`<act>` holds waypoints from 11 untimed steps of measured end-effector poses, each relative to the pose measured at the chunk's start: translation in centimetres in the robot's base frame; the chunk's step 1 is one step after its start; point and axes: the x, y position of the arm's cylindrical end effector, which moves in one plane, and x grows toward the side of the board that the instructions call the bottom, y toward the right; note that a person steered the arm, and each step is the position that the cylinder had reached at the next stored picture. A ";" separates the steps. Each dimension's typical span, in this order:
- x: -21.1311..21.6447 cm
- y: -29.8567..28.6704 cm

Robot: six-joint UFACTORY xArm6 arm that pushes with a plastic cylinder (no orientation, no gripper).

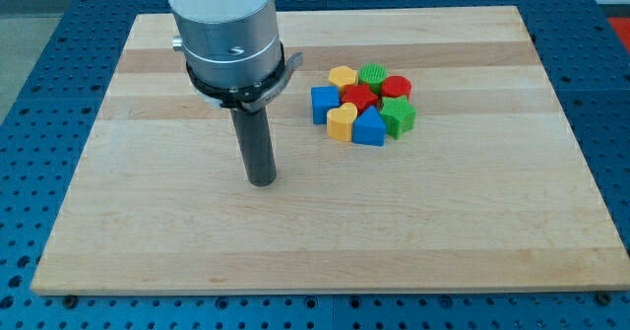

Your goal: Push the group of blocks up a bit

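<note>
Pushing the cluster toward the view's top will, I judge, go best if my tip (261, 180) first travels round below the blocks, then presses upward against the middle of their lower edge, so the pack moves as one and does not fan out.

Camera view: my tip rests on the wooden board (148, 241), a bare rod with nothing to open or close, touching no block. The group lies to its right and somewhat above, well apart. Nearest is the blue cube (323, 104), then the yellow heart (342, 122), blue triangular block (369, 128), red star (358, 98), green star (398, 116), red cylinder (396, 87), green cylinder (373, 75) and a yellow pentagon-like block (342, 76).
</note>
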 end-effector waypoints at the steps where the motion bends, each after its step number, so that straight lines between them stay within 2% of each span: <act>1: 0.0 0.0; 3: -1.1 4.1; 5: -0.4 14.5; 6: -0.8 17.6; 9: -6.3 18.4; 11: -8.2 17.9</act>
